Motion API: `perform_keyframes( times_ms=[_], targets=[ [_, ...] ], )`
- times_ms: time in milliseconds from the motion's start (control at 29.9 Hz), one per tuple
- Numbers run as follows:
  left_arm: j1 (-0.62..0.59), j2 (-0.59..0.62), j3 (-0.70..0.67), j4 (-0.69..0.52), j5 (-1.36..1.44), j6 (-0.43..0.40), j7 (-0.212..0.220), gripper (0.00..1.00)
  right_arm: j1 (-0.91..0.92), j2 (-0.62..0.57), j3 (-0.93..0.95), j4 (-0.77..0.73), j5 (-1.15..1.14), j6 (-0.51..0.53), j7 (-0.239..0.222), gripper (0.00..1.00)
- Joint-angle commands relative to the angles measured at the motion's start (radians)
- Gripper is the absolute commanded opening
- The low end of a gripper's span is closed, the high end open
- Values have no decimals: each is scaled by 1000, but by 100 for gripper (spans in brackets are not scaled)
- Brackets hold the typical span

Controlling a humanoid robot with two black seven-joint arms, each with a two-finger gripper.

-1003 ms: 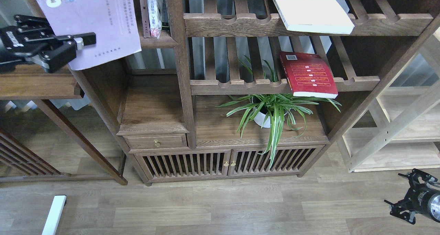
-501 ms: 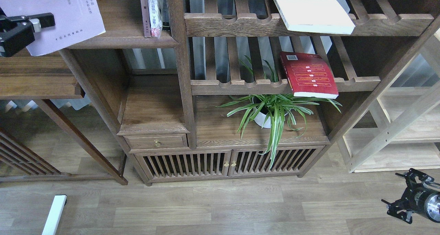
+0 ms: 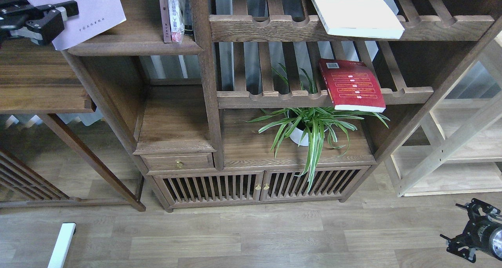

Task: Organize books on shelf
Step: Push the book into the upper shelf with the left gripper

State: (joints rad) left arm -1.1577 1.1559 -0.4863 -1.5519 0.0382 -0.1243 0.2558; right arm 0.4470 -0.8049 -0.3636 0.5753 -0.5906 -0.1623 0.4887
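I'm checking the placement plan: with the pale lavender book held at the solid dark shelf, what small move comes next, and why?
Probably slide the pale lavender book further right onto the solid dark-brown wood shelf: the left gripper holds it, and its lower corner overhangs the shelf's left front edge.

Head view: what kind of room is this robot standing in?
Probably a living room or study, perhaps a furniture showroom. A dark wooden shelving cabinet holds books such as the red book, a potted spider plant sits in it, and the floor is wood plank.
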Motion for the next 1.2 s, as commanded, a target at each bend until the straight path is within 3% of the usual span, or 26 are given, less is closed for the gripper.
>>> perform_keyframes(
  times_ms=[0, 368, 735, 1036, 1170],
  targets=[
    [-10, -51, 2, 10, 5, 93, 17, 1, 1, 1, 0, 0, 0, 0, 0, 100],
    [-43, -241, 11, 75, 54, 368, 52, 0, 1, -2, 3, 0, 0, 0, 0, 100],
    [-192, -429, 112, 223, 57, 512, 121, 0, -11, -14, 5, 0, 0, -5, 0, 100],
    [-218, -548, 118, 259, 121, 609, 155, 0, -27, -20, 9, 1, 0, -14, 0, 100],
    [-223, -571, 123, 280, 140, 613, 169, 0, -27, -20, 9, 1, 0, -14, 0, 100]
  ],
)
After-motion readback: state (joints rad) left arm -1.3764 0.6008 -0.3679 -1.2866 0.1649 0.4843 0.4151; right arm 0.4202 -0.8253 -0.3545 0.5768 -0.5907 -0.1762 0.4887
